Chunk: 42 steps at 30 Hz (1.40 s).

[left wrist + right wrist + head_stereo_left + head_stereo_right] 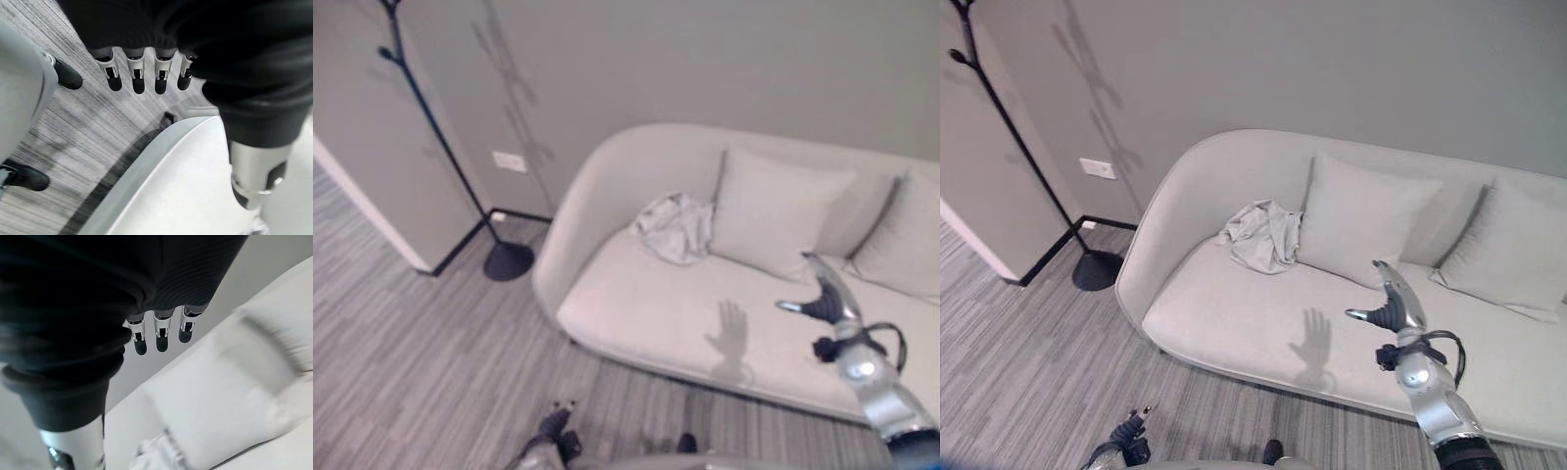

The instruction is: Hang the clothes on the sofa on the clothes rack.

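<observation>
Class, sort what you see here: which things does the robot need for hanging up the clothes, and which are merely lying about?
Needed for the job:
crumpled garment on the sofa
clothes rack by the wall
right hand, open, above the seat
left hand, open, over the floor

Merely lying about:
two cushions
wall socket

The clothes rack (431, 117) is cut off at its top.
</observation>
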{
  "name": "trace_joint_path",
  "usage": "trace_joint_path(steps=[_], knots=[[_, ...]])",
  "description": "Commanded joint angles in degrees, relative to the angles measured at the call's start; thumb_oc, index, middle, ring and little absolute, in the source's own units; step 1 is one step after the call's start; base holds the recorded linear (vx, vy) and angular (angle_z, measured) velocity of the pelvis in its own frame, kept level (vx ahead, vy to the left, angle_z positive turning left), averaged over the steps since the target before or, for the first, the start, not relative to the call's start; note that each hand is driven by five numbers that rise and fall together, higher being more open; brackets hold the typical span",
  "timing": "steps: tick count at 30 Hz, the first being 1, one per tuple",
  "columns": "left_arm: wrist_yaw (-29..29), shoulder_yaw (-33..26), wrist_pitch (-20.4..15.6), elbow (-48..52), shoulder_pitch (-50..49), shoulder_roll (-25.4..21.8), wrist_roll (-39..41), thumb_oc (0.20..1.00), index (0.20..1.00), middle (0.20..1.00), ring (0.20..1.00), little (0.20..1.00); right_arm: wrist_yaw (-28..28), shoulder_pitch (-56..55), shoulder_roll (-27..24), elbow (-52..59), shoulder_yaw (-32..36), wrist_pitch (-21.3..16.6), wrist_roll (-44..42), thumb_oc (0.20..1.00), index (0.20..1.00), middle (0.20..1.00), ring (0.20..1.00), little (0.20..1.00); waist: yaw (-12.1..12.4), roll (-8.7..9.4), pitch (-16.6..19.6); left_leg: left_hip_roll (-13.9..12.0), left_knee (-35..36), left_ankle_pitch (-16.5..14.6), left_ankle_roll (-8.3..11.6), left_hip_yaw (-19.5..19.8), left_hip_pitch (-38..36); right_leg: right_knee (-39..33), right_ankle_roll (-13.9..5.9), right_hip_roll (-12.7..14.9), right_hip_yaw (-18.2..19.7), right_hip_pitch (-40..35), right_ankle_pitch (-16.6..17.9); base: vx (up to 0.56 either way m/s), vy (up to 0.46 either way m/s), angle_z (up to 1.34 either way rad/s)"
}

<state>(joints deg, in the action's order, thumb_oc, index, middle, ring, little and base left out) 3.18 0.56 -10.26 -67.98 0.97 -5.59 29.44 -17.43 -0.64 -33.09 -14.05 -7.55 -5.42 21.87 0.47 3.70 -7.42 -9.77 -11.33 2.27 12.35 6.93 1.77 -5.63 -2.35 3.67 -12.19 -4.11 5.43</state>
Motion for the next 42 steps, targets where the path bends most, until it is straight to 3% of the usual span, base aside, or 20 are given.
trace_joint_path(steps=[1, 3, 6, 9, 13, 19, 25, 29, 30, 31, 33, 34, 37, 40, 41, 42], knots=[[0.9, 3.79, -1.43, 1.07, -0.24, -0.07, 0.3, 1.0, 1.0, 1.0, 1.0, 1.0, -2.67, 2.68, -0.71, 1.28, -0.02, -1.76, 0.77, 1.0, 1.0, 1.0, 1.0, 1.0, 1.01, 0.93, -1.53, 2.33, 8.18, -0.42, -7.75, -5.48, -0.21, 0.63, -4.86, 4.91, 2.8, 0.86, -1.81, 0.17, 0.073, 0.77], [1.29, 4.2, -2.05, 0.06, -0.52, 0.18, 0.53, 1.0, 1.0, 1.0, 1.0, 1.0, -4.1, 3.64, 0.05, -0.15, -0.83, -1.97, -0.42, 1.0, 1.0, 1.0, 1.0, 1.0, 2.34, 0.48, -2.06, 3.31, 14.83, 3.37, -7.3, -5.63, 4.82, 0.63, -4.46, 4.52, 2.59, -0.43, -2.84, 0.14, 0.068, 0.47], [1.29, 3.61, -2.1, -3.42, -1.23, 0.68, -0.51, 1.0, 1.0, 1.0, 1.0, 1.0, -4.18, 3.55, 1.29, -0.73, -1.4, -1.79, -0.33, 1.0, 1.0, 1.0, 1.0, 1.0, 2.88, -0.7, -1.62, 3.4, 16.33, 4.39, -6.74, -8.18, 6.48, 0.63, -4.42, 3.56, 3.02, -2.02, -4.1, 0.2, 0.138, 0.03], [1.34, 2.97, -1.66, -6.87, -2.43, 0.92, -2.89, 1.0, 1.0, 1.0, 1.0, 1.0, -4.54, 3.44, 2.09, -2.71, -2.44, -1.68, 0.6, 1.0, 1.0, 1.0, 1.0, 1.0, 3.06, -1.58, -0.46, 3.8, 16.33, 5.31, -6.55, -8.04, 5.15, 0.63, -5.01, 4.1, 3.33, -2.44, -4.17, 0.2, 0.191, -0.16], [2.4, 2.98, -1.98, -6.56, -2.51, -1.63, -5.49, 1.0, 1.0, 1.0, 1.0, 1.0, -6.14, 8.44, 4.64, -10.35, -4.95, 0.01, 0.4, 1.0, 1.0, 1.0, 1.0, 1.0, 3.81, -1.62, 0.94, 5.91, 16.33, 3.07, -7.99, -10.55, 1.89, 0.63, -7.0, 7.79, 5.05, -1.59, -2.97, 0.18, 0.225, -0.89], [2.74, 5.48, -2.16, -4.2, -0.96, -2.38, -7.43, 1.0, 1.0, 1.0, 1.0, 1.0, -6.6, 13.44, 5.19, -13.32, -6.95, 1.76, 2.66, 1.0, 1.0, 1.0, 1.0, 1.0, 3.96, -1.09, 1.42, 8.59, 16.33, -0.07, -10.28, -12.34, -0.68, 0.74, -8.86, 10.95, 6.19, -1.36, -1.08, 0.09, 0.15, -0.11], [2.08, 8.78, -1.45, -1.98, -0.29, -2.86, -10.39, 1.0, 1.0, 1.0, 1.0, 1.0, -6.98, 17.43, 5.31, -14.39, -9.61, 1.72, 4.01, 1.0, 1.0, 1.0, 1.0, 1.0, 4.29, -1.09, -0.55, 8.9, 16.33, -2.01, -12.13, -14.25, -3.65, 11.62, -8.57, 10.4, 6.17, 3.43, -1.61, 0.06, 0.066, -0.07], [1.51, 10.82, -1.06, -2.07, -0.26, -2.97, -12.39, 1.0, 1.0, 1.0, 1.0, 1.0, -6.9, 20.32, 4.78, -15.92, -9.96, 1.74, 1.81, 1.0, 1.0, 1.0, 1.0, 1.0, 4.23, -1.12, -1.19, 9.29, 16.33, -3.03, -12.42, -14.84, -5.28, 11.61, -8.12, 9.45, 6.01, 5.37, -1.04, 0.07, -0.014, -0.27], [1.34, 11.47, -1.12, -1.98, -0.17, -2.93, -12.68, 1.0, 1.0, 1.0, 1.0, 1.0, -7.03, 21.61, 4.08, -16.86, -10.18, 1.94, 1.65, 1.0, 1.0, 1.0, 1.0, 1.0, 4.31, -1.13, -1.28, 9.5, 16.33, -3.47, -12.35, -14.85, -5.57, 10.29, -8.12, 9.68, 5.42, 5.91, -0.15, 0.15, -0.179, -0.28], [0.95, 12.33, -1.36, -1.55, 0.2, -3.05, -12.72, 1.0, 1.0, 1.0, 1.0, 1.0, -7.22, 25.4, 2.39, -19.73, -11.35, 2.38, 2.02, 1.0, 1.0, 1.0, 1.0, 1.0, 4.33, -1.18, -1.61, 9.23, 16.33, -4.56, -11.96, -14.29, -6.31, 4.68, -8.9, 10.59, 5.4, 7.76, 3.71, 0.15, -0.179, -0.23], [0.87, 12.39, -1.37, -1.76, 0.55, -3.2, -12.75, 1.0, 1.0, 1.0, 1.0, 1.0, -7.23, 26.63, 1.87, -20.83, -11.72, 2.42, 2.01, 1.0, 1.0, 1.0, 1.0, 1.0, 4.23, -1.26, -1.95, 8.79, 16.33, -4.89, -11.58, -14.01, -6.75, 2.95, -9.4, 11.22, 5.68, 9.12, 4.98, 0.19, -0.208, -0.29], [0.59, 12.38, -1.33, -2.61, 1.37, -3.46, -13.09, 1.0, 1.0, 1.0, 1.0, 1.0, -6.95, 28.39, 0.9, -23.05, -12.42, 2.65, 1.9, 1.0, 1.0, 1.0, 1.0, 1.0, 3.74, -1.55, -2.48, 7.42, 16.33, -5.98, -10.44, -13.08, -8.39, 0.63, -10.36, 13.1, 7.36, 12.57, 6.51, 0.22, -0.207, -0.21], [0.44, 12.43, -1.03, -3.37, 2.23, -4.02, -14.1, 1.0, 1.0, 1.0, 1.0, 1.0, -6.72, 28.68, -0.38, -24.22, -12.2, 3.06, 1.67, 1.0, 1.0, 1.0, 1.0, 1.0, 3.04, -1.13, -3.0, 5.77, 16.33, -7.36, -8.83, -11.47, -11.04, 0.63, -11.26, 14.92, 9.99, 14.84, 7.93, 0.28, -0.268, 0.1], [0.46, 12.53, -0.98, -3.54, 2.38, -4.34, -14.34, 1.0, 1.0, 1.0, 1.0, 1.0, -6.66, 28.52, -0.48, -24.59, -11.85, 2.97, 1.0, 1.0, 1.0, 1.0, 1.0, 1.0, 2.72, -0.79, -3.16, 5.04, 16.33, -7.61, -8.1, -10.74, -11.82, 0.63, -11.46, 15.26, 9.92, 14.46, 8.94, 0.27, -0.346, 0.13], [0.32, 12.51, -1.11, -4.57, 1.71, -5.08, -15.28, 1.0, 1.0, 1.0, 1.0, 1.0, -6.15, 27.94, -0.6, -25.65, -11.32, 2.53, -0.48, 1.0, 1.0, 1.0, 1.0, 1.0, 3.0, 0.89, -2.14, 3.74, 16.33, -7.99, -6.41, -8.85, -12.37, 0.63, -12.19, 15.62, 8.3, 12.23, 8.9, 0.26, -0.397, 0.21], [0.32, 12.5, -1.11, -4.57, 1.7, -5.08, -15.29, 1.0, 1.0, 1.0, 1.0, 1.0, -6.16, 27.96, -0.59, -25.69, -11.34, 2.5, -0.49, 1.0, 1.0, 1.0, 1.0, 1.0, 2.89, 0.8, -2.13, 3.61, 16.33, -8.01, -6.36, -8.74, -12.36, 0.63, -12.16, 15.54, 8.14, 12.14, 8.85, 0.39, -0.626, 0.27]])
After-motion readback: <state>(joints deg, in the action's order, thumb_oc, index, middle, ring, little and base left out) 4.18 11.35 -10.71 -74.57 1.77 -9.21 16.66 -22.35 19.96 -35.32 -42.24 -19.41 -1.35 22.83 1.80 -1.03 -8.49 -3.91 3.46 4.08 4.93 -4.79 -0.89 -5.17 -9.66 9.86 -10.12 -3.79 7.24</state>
